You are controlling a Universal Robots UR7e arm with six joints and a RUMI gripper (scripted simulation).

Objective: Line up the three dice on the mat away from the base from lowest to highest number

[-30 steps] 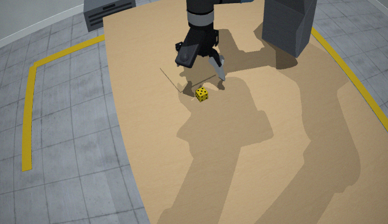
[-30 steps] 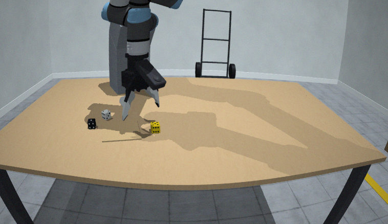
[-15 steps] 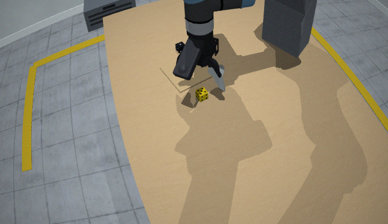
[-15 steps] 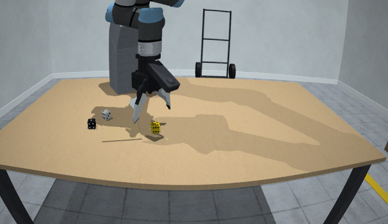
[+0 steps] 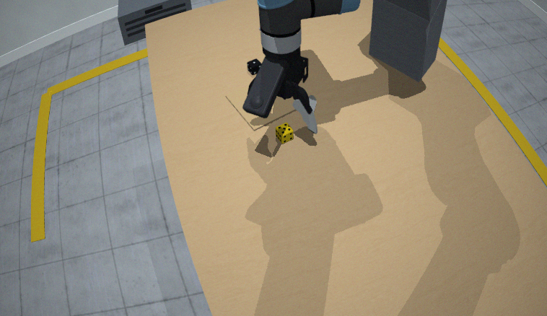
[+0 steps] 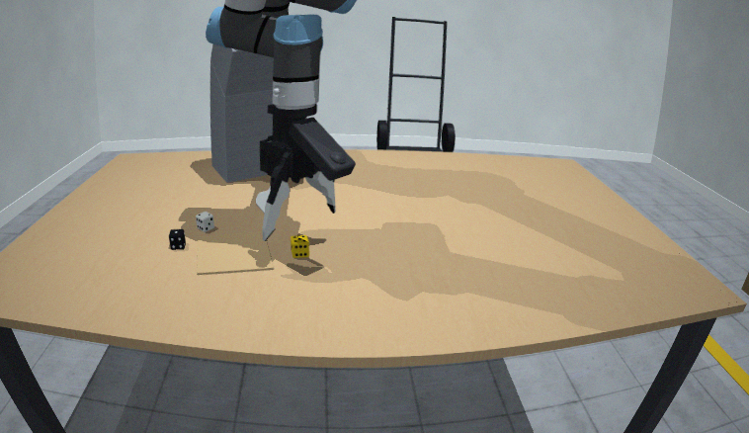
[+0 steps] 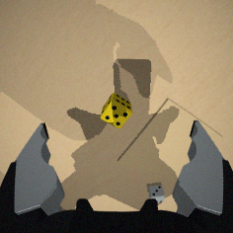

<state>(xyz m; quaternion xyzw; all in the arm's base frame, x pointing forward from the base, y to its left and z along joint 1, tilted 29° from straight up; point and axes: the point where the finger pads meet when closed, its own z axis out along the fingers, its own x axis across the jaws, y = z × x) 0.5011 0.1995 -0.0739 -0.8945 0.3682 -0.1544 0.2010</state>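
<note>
My gripper [image 6: 298, 224] [image 7: 118, 122] is open and empty. It hangs above the table, a little toward the base from the yellow die. In the wrist view the yellow die [image 5: 284, 133] [image 6: 299, 246] [image 7: 116, 111] lies between and slightly ahead of the fingertips. It stands off the mat, five on top. The mat [image 5: 239, 112] [image 6: 234, 271] [image 7: 143, 129] shows only as thin edge lines; its far edge cannot be made out. The black die [image 5: 253, 66] [image 6: 176, 238] and white die [image 6: 205, 221] [image 7: 156, 193] stand apart near its far side. Their top numbers cannot be read surely; the arm hides the white die in the top view.
The grey robot pedestal [image 5: 399, 34] [image 6: 225, 113] stands at the table's back. The wooden table [image 5: 226, 216] [image 6: 386, 323] carries broad arm shadows. A grey cabinet [image 5: 155, 10] and a hand truck [image 6: 417, 76] stand beyond it.
</note>
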